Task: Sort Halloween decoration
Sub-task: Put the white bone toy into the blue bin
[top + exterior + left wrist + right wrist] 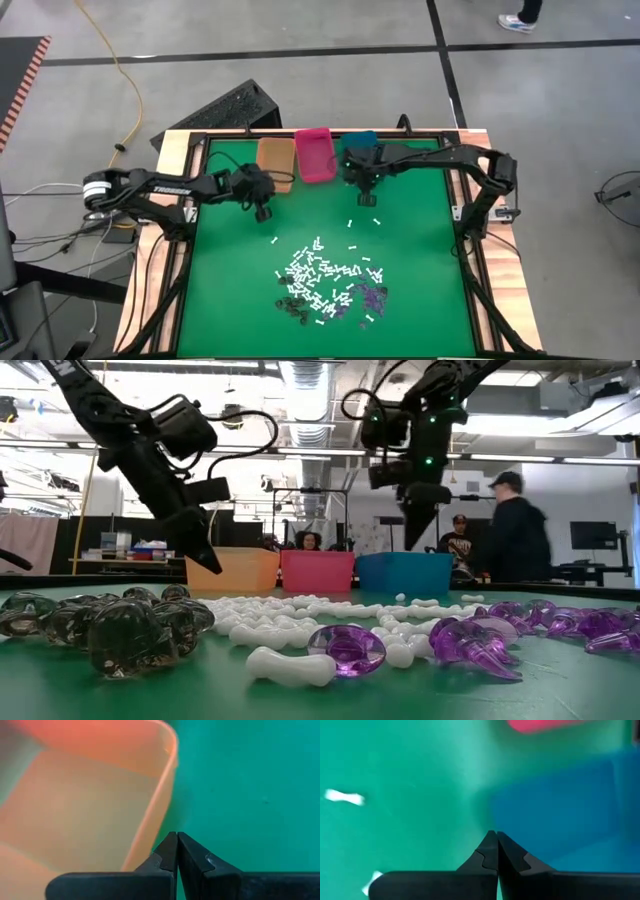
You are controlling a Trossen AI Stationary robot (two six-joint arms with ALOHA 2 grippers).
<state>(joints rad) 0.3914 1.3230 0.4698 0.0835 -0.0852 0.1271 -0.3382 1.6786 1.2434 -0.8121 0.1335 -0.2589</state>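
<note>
The Halloween decoration lies in a loose pile [325,283] on the green mat [420,260] toward the near edge: white sticks [290,663], purple bits [350,648] and dark bits [120,625]. My left gripper [264,212] hangs shut just in front of the orange bin [90,815], beside its near side, with nothing showing between its fingertips [170,845]. My right gripper [368,200] is shut too, pointing steeply down over the mat just before the teal bin [560,810], and nothing shows at its tips [490,842].
Orange [275,160], pink [313,153] and teal [358,143] bins stand side by side at the mat's far edge. A few stray white sticks [351,225] lie between the bins and the pile. A black frame [470,240] borders the mat. People stand in the room beyond.
</note>
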